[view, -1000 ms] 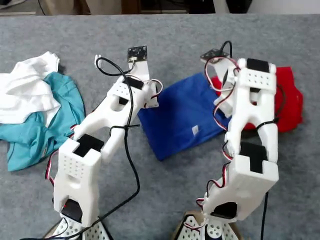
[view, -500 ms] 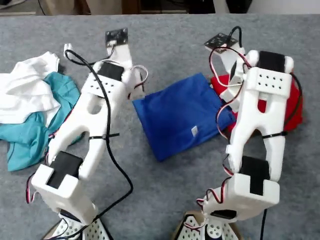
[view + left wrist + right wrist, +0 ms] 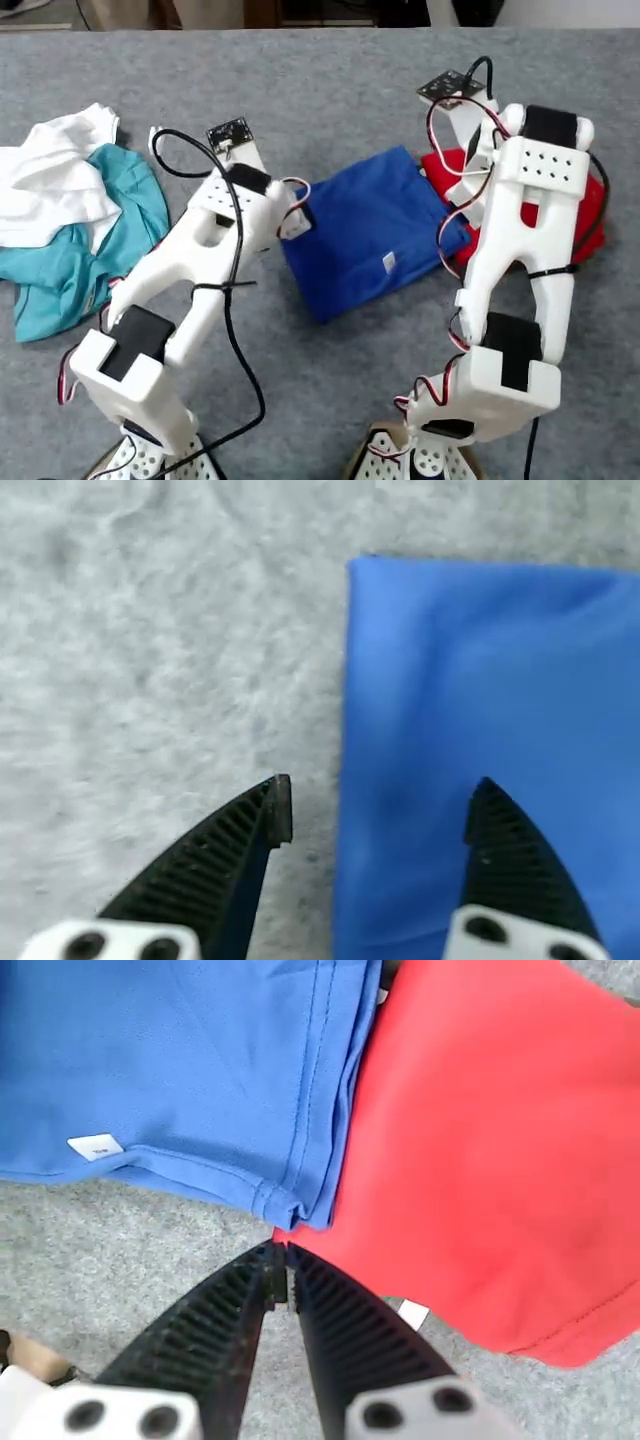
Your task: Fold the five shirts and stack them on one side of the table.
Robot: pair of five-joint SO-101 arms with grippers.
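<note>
Your left gripper (image 3: 384,785) is hanging open, straddling the edge of the blue shirt (image 3: 490,680). Your right gripper (image 3: 279,1252) is sitting closed where blue is touching the red shirt (image 3: 480,1160). Overhead, your right arm (image 3: 520,250) is hiding part of the red; a white shirt (image 3: 55,175) and teal shirt (image 3: 60,265) are lying crumpled together.

The desk (image 3: 350,90) has a soft gray top, like a carpet. Near the middle lies a blue shirt (image 3: 365,230), folded flat into a neat square, with a small white tag (image 3: 390,262) on it. A red shirt (image 3: 592,215) lies at 3 o'clock, touching the blue one. At 9 o'clock a teal shirt (image 3: 70,270) lies in a messy heap. A white shirt (image 3: 55,185) is bunched up there too, partly on the teal one and partly on the desk.
</note>
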